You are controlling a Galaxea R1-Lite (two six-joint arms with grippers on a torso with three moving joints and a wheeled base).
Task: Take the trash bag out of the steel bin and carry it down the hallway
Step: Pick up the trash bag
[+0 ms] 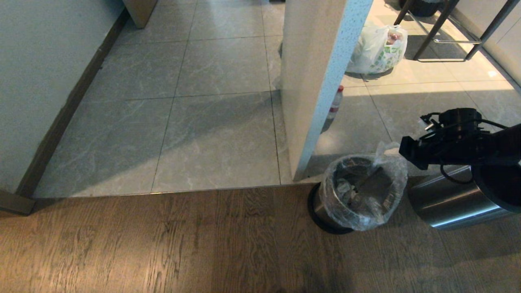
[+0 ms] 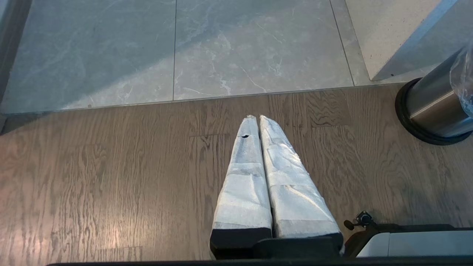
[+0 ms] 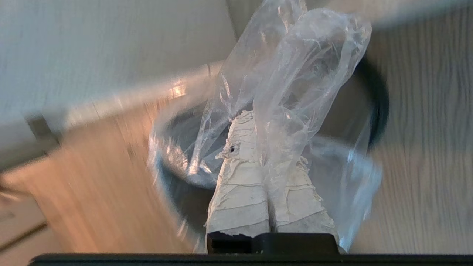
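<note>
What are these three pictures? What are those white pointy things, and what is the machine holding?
They come from a robot with two arms. One camera sits on its head, looking down at the floor. One sits on each wrist.

The white pointy things are its fingers, wrapped in tape. The left gripper is shut and holds nothing, above the wood floor.

The right gripper has pinched the trash bag, a clear crinkly liner still sitting in the steel bin. Beside it is a second steel bin. Farther off, on the tiles, sits a white bag.

Sunlit tiles, long shadows; right wrist view motion-blurred.
</note>
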